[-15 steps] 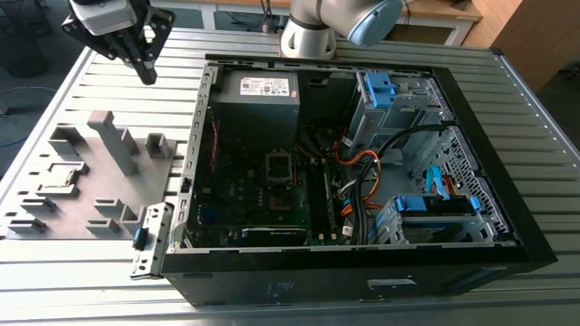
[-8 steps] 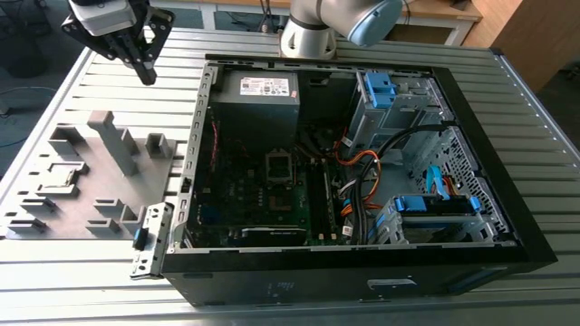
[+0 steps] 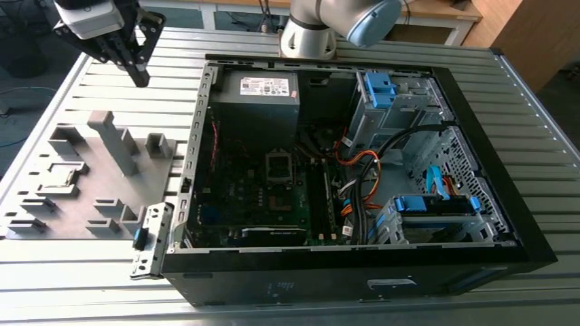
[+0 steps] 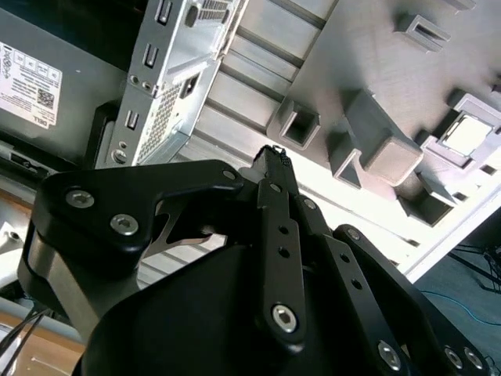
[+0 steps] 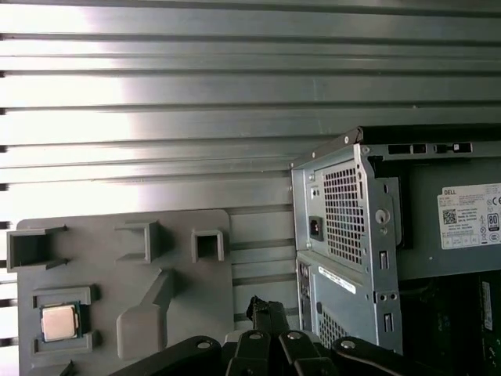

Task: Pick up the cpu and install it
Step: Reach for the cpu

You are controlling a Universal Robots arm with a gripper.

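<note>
**My gripper closed and empty, the cpu waiting in its tray pocket**

In the exterior view my gripper [image 3: 140,80] hangs over the table [image 3: 136,299], off the case's corner on the exterior view's left and well apart from the cpu. Its black fingers meet at a single tip with nothing between them. Both wrist views show that same pinched tip from behind.

The first wrist view gives the clearest look at the cpu [image 5: 59,323]. It is a small square chip with a pale metal top, lying flat in a shallow framed pocket of the grey tray [image 5: 102,258]. The second wrist view catches it too [image 4: 467,135], in its pocket near the tray's edge. The tray's other pockets and upright posts stand around it.

The exterior view looks down into the open computer case [image 3: 534,231], which lies on its side. On the dark board [image 3: 272,197] sits a square metal-framed socket [image 3: 279,166]. Above it is the grey power supply [image 3: 258,102] with a white label, and below it a long black graphics card [image 3: 267,236]. On the exterior view's right are blue drive brackets [image 3: 381,88] and a bundle of orange cables [image 3: 363,159]. From the wrist views I see the case from outside, with its perforated rear panel [image 5: 344,211] just beside the tray.

The table is made of ribbed silver slats, bright with glare in the first wrist view. My arm's base [image 3: 313,27] stands behind the case. Beyond the table are wooden furniture [image 3: 534,34] and a blue cable [image 4: 470,305] on the floor.
</note>
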